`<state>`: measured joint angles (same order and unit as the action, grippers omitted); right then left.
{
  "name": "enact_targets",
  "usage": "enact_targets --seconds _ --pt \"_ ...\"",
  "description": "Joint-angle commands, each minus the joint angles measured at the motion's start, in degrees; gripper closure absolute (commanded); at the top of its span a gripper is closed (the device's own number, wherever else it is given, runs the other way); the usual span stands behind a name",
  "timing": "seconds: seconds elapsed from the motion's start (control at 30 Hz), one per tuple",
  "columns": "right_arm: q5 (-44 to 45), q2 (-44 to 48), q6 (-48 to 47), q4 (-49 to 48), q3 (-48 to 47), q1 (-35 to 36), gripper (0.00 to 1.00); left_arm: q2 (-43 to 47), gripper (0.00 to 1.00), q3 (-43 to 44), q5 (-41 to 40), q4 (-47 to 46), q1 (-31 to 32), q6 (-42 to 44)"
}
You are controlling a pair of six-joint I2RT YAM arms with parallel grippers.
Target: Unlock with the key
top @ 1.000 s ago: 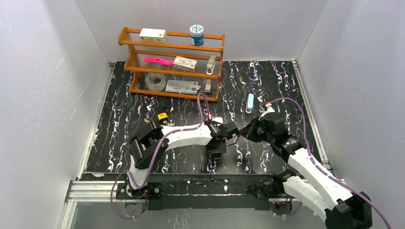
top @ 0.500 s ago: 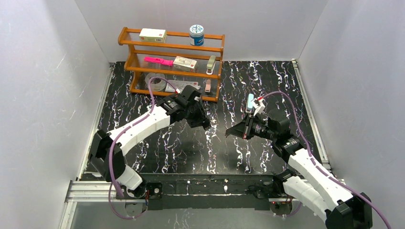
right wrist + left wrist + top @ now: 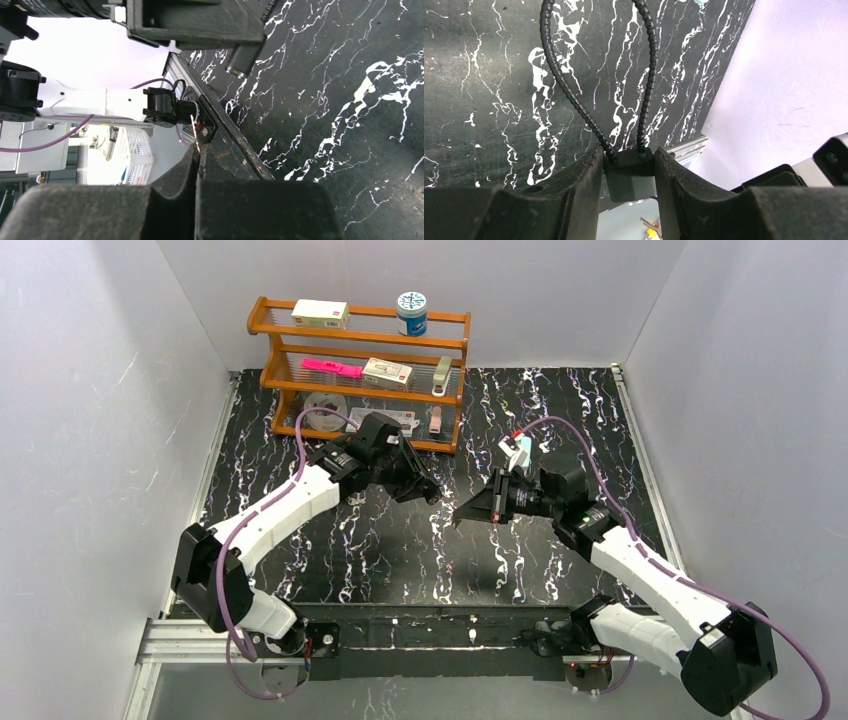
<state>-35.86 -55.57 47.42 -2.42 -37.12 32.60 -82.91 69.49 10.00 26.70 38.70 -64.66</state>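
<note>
A dark grey padlock body [image 3: 630, 175] with a black beaded cable loop [image 3: 574, 100] sits between the fingers of my left gripper [image 3: 629, 152], which is shut on it and held above the table. In the top view the left gripper [image 3: 428, 492] points right, at mid table in front of the shelf. My right gripper [image 3: 462, 516] points left toward it with a short gap between them. In the right wrist view the right gripper [image 3: 198, 150] is shut on a thin silver key [image 3: 195, 127], whose blade sticks out past the fingertips.
A wooden shelf [image 3: 360, 340] with small boxes, a tape roll and a blue tin stands at the back left. A light blue object [image 3: 521, 447] lies behind the right wrist. White walls enclose the black marbled table [image 3: 300, 570] on three sides.
The left arm has swung from the near centre of the table up and back toward the shelf with the padlock. The right gripper has turned and reached left toward it.
</note>
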Motion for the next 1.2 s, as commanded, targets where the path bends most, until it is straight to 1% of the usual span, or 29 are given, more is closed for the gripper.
enact_targets --seconds 0.0,0.07,0.23,0.4,0.53,0.77,1.17 --pt "2.2 -2.1 -0.2 2.3 -5.7 2.5 0.99 3.7 0.83 -1.3 3.1 -2.6 -0.6 -1.8" --pt "3.6 -3.6 0.3 4.8 -6.8 3.3 0.99 4.1 0.83 -1.6 3.6 -3.3 -0.7 -2.3" --pt "5.8 -5.9 1.1 6.7 -8.0 4.5 0.99 4.9 0.83 -2.5 5.8 -4.6 -1.2 -3.4" --pt "7.0 -6.1 0.8 7.8 -8.3 5.1 0.99 5.2 0.83 -4.8 10.1 -8.1 -2.1 -5.4" --pt "6.8 -5.5 0.7 7.4 -8.2 5.0 0.99 5.3 0.83 -5.9 11.5 -9.5 -2.5 -6.1" --pt "7.8 -6.2 2.0 5.8 -8.0 5.1 0.99 5.6 0.83 -6.1 11.4 -9.7 -2.6 -6.0" --pt "8.2 -9.8 4.3 3.1 -10.4 5.1 0.99 7.0 0.83 -8.1 10.9 -11.1 -2.6 -6.1"
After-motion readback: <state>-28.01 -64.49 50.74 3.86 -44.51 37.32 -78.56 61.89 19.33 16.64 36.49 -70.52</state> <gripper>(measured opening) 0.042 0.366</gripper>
